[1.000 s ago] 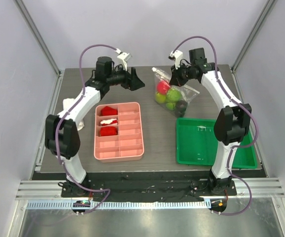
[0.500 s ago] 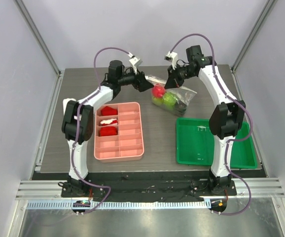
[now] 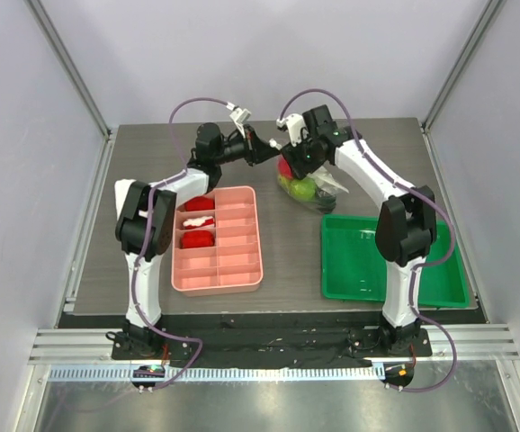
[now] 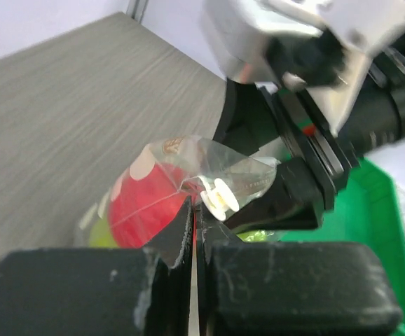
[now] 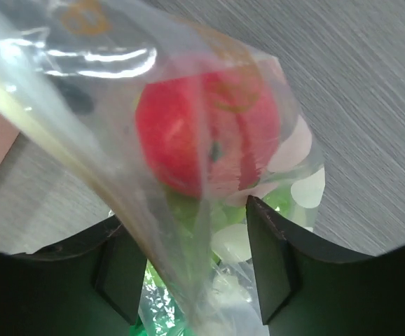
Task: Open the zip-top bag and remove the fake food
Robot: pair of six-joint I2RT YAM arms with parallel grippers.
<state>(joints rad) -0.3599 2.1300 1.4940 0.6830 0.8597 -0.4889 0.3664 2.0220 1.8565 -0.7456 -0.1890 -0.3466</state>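
1. The zip-top bag (image 3: 314,187) is at the back middle of the table (image 3: 152,162), just behind the green tray (image 3: 368,270), with its top edge up between the two grippers.
2. The left gripper (image 4: 193,218) is pressed together on a fold of the bag's top edge (only a hairline gap shows).
3. The right gripper (image 5: 192,234) has its jaws apart; bag film hangs loose between them, unclamped.
4. The fake food (image 3: 300,187) is inside the bag, with the red apple (image 5: 202,136) uppermost and green pieces below it.
5. The pink divided tray (image 3: 242,265) sits apart to the left.
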